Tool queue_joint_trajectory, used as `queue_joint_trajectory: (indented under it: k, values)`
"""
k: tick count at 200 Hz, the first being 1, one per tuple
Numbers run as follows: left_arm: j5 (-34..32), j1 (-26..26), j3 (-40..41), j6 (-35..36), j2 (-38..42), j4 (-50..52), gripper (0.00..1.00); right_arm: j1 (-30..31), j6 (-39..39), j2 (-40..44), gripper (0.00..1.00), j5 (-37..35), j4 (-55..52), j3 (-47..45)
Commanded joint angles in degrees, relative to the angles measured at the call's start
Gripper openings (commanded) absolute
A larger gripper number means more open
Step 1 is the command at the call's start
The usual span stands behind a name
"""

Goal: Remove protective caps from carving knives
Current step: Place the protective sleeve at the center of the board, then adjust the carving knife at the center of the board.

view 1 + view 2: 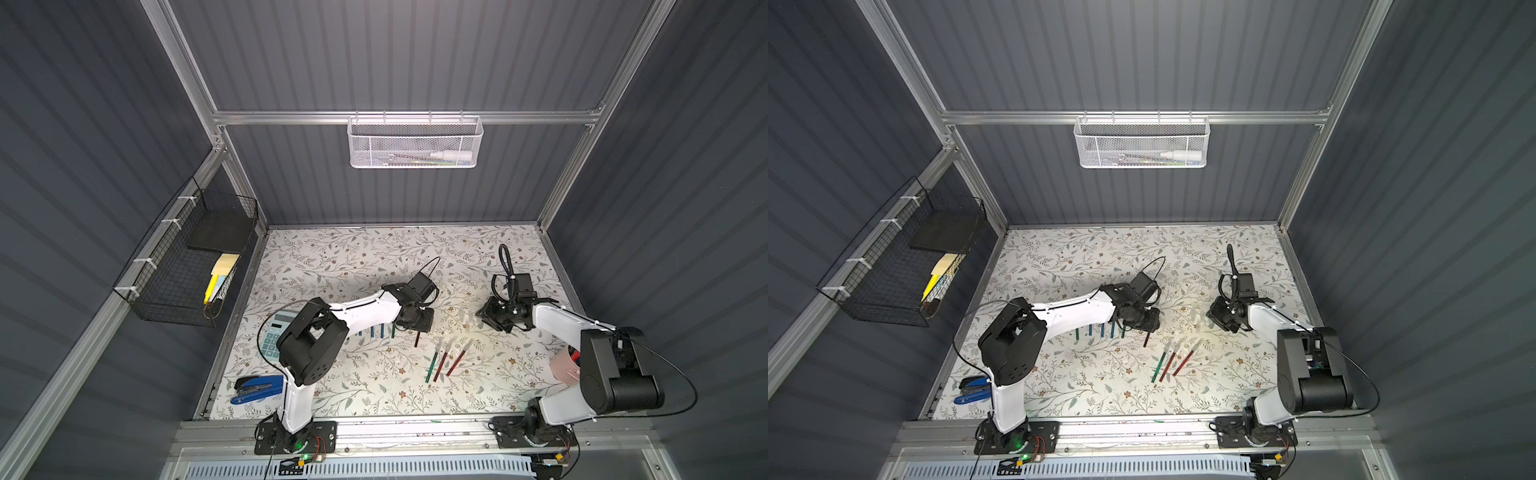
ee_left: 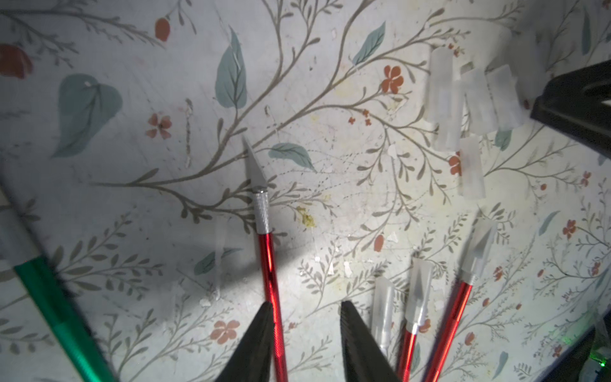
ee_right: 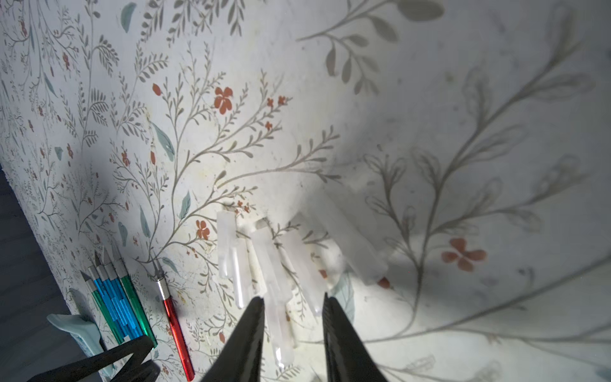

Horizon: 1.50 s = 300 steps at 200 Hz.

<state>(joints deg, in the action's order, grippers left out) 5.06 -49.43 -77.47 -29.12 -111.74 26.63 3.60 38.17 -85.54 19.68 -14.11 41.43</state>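
uncapped red knife [image 2: 269, 264] lies between the parted jaws.

Robot lab cell
Aluminium frame [image 1: 407, 117], grey ribbed panels [image 1: 395, 54], 2 arms [image 1: 365, 309] bolted at the desk's [image 1: 374, 257] front edge.

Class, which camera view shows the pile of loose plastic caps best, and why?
The right wrist view: the loose caps lie close to the lens, each one distinct. The left wrist view shows the caps blurred near its edge; both top views show only faint pale specks.

Open far table [image 1: 353, 257]; loose caps [image 3: 266, 258] and knives [image 1: 440, 367] mid-table.
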Motion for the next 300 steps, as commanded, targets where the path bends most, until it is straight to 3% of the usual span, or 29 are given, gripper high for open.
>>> queue_joint_trajectory:
  k: [1, 238, 275, 300]
  values:
    - [-1.78, 0.01, -1.27, 0.69, -1.11, 2.72, 0.36, -0.51, -0.03, 1.58, 0.33, 0.97, 0.19, -0.31]
    - [-17.70, -4.62, -9.80, 1.52, -8.74, 11.42, 0.25, -2.22, -0.17, 9.48, 0.35, 1.76, -0.97, -4.43]
    - [-18.47, -4.67, -10.55, 1.87, -9.63, 11.78, 0.16, -2.68, -0.47, 10.28, 0.35, 2.09, -1.40, -4.08]
    - [-19.00, -4.62, -10.33, 1.96, -9.89, 11.78, 0.15, -2.75, -0.64, 10.28, 0.35, 2.00, -1.71, -3.91]
